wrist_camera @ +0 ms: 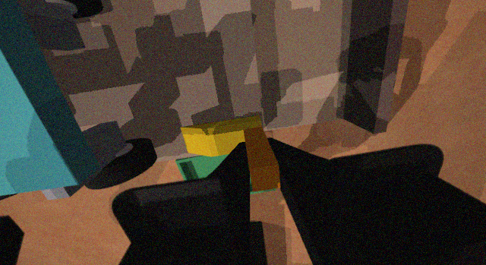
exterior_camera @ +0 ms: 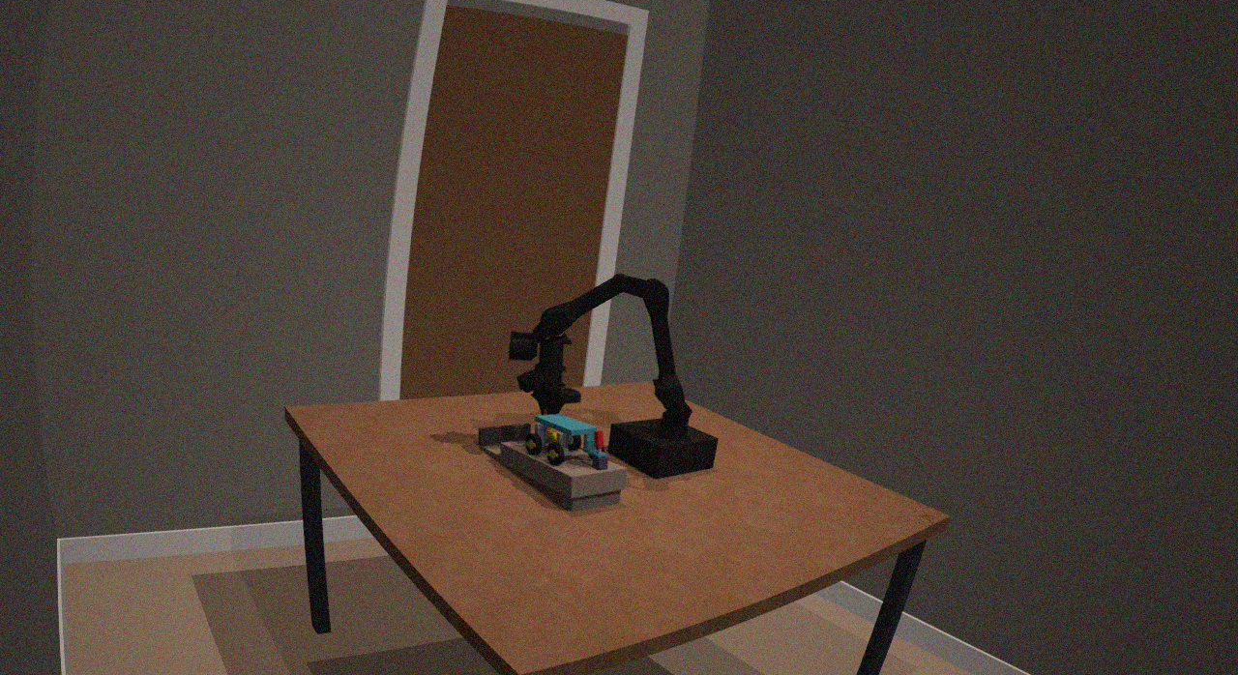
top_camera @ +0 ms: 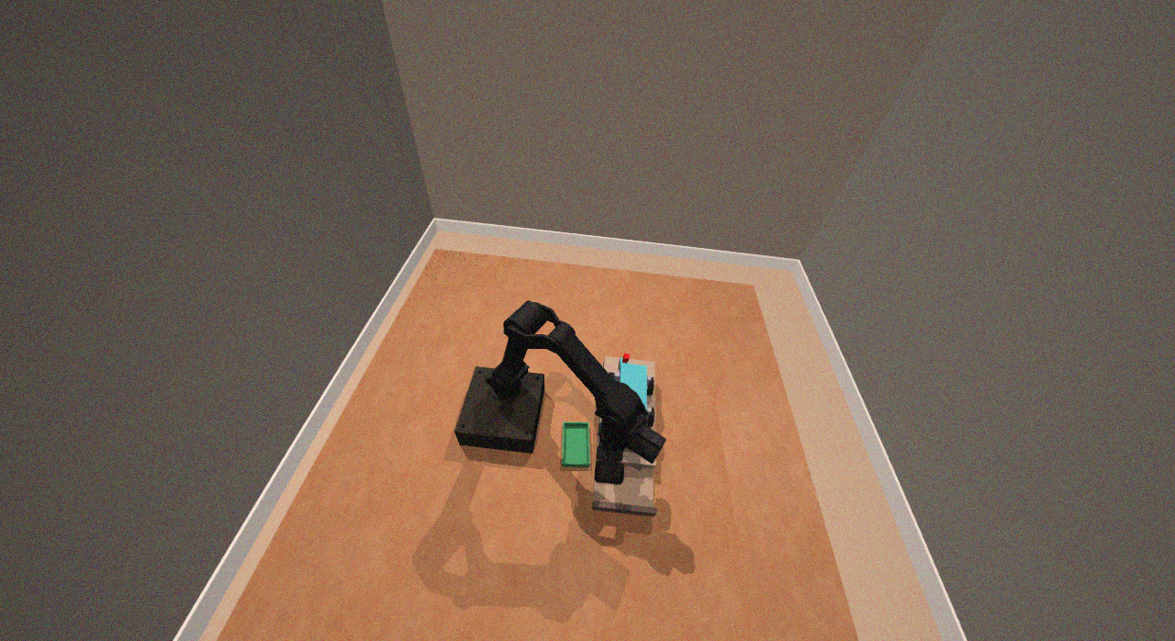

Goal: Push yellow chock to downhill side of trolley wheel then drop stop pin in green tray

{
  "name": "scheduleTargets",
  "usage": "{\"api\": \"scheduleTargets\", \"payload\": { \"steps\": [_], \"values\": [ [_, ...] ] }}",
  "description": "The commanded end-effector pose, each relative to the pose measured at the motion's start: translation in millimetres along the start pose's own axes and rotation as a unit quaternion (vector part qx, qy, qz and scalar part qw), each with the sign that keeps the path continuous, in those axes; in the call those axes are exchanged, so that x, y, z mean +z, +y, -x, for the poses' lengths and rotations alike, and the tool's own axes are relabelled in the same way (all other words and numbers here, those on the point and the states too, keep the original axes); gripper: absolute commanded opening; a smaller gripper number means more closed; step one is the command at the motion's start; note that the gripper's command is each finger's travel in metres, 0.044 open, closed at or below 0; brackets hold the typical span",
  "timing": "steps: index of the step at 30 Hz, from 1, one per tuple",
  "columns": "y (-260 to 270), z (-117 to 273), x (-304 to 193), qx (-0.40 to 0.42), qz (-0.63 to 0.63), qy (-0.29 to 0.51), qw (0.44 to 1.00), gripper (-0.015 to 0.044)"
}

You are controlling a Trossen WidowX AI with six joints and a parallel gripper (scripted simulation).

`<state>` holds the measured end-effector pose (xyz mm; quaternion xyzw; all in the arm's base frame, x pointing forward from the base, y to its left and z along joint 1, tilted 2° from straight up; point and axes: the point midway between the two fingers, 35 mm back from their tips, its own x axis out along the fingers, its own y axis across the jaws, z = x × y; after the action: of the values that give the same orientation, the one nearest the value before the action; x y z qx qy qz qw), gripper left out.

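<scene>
My gripper (exterior_camera: pixel 550 409) (wrist_camera: pixel 256 146) is shut on the orange handle of the yellow chock (exterior_camera: pixel 552 434) (wrist_camera: pixel 201 140). In the wrist view the chock hangs over the ramp's tray-side edge, with a gap between it and the nearest black wheel (wrist_camera: pixel 146 155); its black base is not clearly visible. The teal trolley (top_camera: pixel 634 381) (exterior_camera: pixel 567 425) (wrist_camera: pixel 23 143) stands on the grey ramp (top_camera: pixel 641 491) (exterior_camera: pixel 597 482) (wrist_camera: pixel 304 22). The red-headed stop pin (top_camera: pixel 626 357) (exterior_camera: pixel 599 439) stands at the trolley's uphill end. The green tray (top_camera: pixel 576 445) (wrist_camera: pixel 206 164) looks empty where visible. The arm hides the fingertips in the top view.
The arm's black base (top_camera: pixel 501 407) (exterior_camera: pixel 662 448) stands on the wooden table (top_camera: pixel 485 309) (exterior_camera: pixel 735 542), with the tray between it and the ramp. A dark end stop (top_camera: pixel 624 508) (exterior_camera: pixel 503 434) (wrist_camera: pixel 364 60) rises at the ramp's low end.
</scene>
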<state>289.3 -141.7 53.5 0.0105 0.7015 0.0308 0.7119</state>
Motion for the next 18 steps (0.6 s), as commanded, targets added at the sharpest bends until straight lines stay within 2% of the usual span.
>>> {"api": "scheduleTargets", "payload": {
  "steps": [1, 18],
  "values": [
    [3, -10, -3, 0.005, -0.002, 0.004, 1.0, 0.0],
    [16, -7, 0, 0.005, -0.002, 0.004, 1.0, 0.0]
  ]
}}
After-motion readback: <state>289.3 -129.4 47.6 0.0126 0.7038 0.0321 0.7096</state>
